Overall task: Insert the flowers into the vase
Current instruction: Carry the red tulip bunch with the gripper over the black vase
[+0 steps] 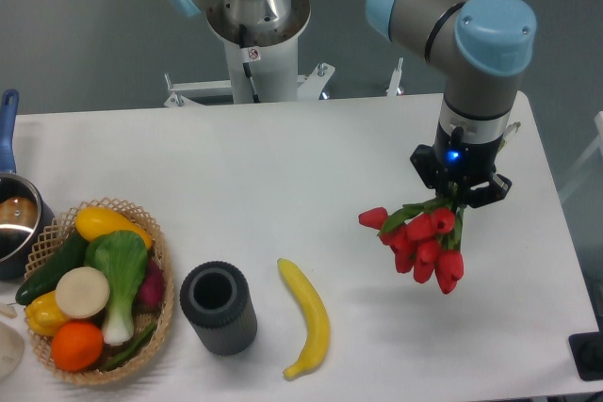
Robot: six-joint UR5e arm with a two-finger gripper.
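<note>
White table (311,157): gripper (459,202) around flowers (421,238), no legible writing.

robot lab: arm (471,54) bolted beside white table (311,157), plain grey wall, toy food in basket (94,294).

flowers (422,242) red, grn stems | vase (219,308) dk grey, ribbed | banana (308,319) yellow | table (311,157) white
</note>
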